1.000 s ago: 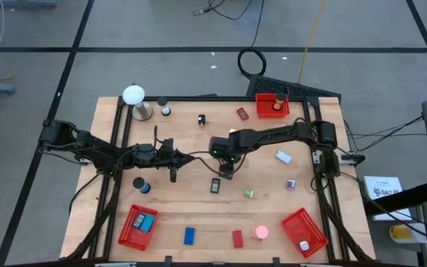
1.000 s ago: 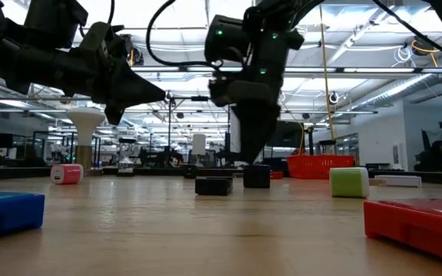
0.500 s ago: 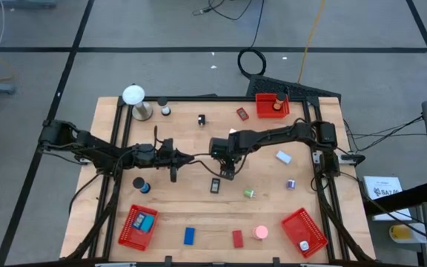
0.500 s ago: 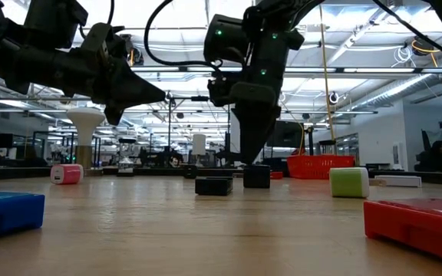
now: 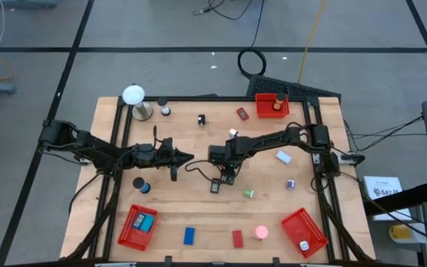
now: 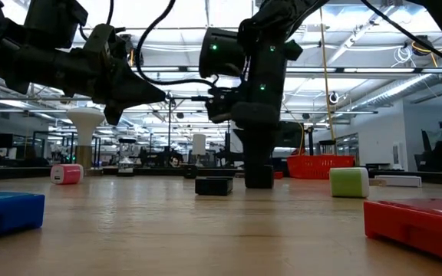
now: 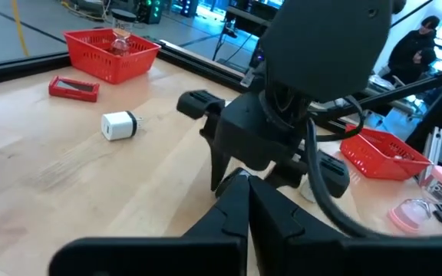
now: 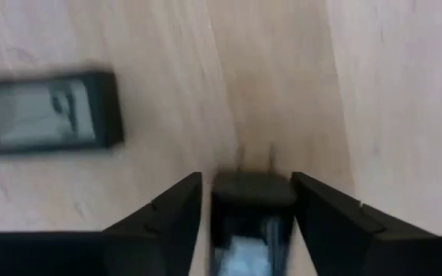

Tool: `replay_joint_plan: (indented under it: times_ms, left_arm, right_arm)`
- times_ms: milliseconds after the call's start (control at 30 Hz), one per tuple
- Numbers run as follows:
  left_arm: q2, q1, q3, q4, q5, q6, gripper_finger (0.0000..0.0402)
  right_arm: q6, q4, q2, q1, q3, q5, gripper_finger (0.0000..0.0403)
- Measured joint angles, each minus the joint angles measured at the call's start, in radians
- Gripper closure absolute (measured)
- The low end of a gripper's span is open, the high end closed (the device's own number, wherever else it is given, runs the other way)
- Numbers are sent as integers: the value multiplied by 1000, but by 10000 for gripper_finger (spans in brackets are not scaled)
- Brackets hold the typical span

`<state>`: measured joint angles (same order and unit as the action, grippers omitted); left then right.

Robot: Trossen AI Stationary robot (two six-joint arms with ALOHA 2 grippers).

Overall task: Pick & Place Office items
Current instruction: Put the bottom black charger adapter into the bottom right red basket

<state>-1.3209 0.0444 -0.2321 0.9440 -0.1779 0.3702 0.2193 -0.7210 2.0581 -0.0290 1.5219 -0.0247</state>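
**Right gripper** (image 5: pixel 227 176): at mid-bench, lowered to the wood. Fingers (image 8: pixel 171 211) stand either side of a small black plug-in charger, with slim gaps showing on both sides; the jaws are part-closed, and a firm grip cannot be confirmed.

**Black charger**: on the bench near its centre, between the right gripper's fingers.

**Flat black piece** (image 5: pixel 215 187): on the wood just beside the gripper, toward the near edge; not touched.

**Left gripper** (image 5: pixel 190 156): closed and empty, raised above the bench left of centre, pointing toward the right arm.

**Other office items**: green block (image 5: pixel 249 193), blue block (image 5: pixel 190 236), red block (image 5: pixel 237 238) and pink round piece (image 5: pixel 261 232), spread toward the near edge. Red baskets (image 5: pixel 303 231) stand at the near corners and the far edge.

**Risk**: the charger looks small and rigid; an off-centre squeeze could twist or flick it out. The two grippers sit near one another, so a careless lift could bring them together.

**Change from earlier frames**: the right gripper has dropped onto the charger and its fingers have narrowed. The left arm is unmoved.
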Motion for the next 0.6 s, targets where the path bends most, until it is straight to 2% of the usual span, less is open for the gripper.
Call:
replay_joint_plan:
  times_ms: [133,300,367,467,600]
  left_arm:
    - [0,0,0,0,-2,6,386]
    - [0,0,0,0,-7,31,386]
    - [0,0,0,0,-7,32,393]
    - [0,0,0,0,-7,34,398]
    - [0,0,0,0,-7,69,385]
  right_arm:
    - [10,17,-13,-1,0,22,261]
    - [-2,29,-70,-2,0,85,263]
    - [-7,86,-118,-2,-21,106,263]
    - [21,317,-214,-2,-134,106,263]
    - [90,761,-320,-2,-411,106,263]
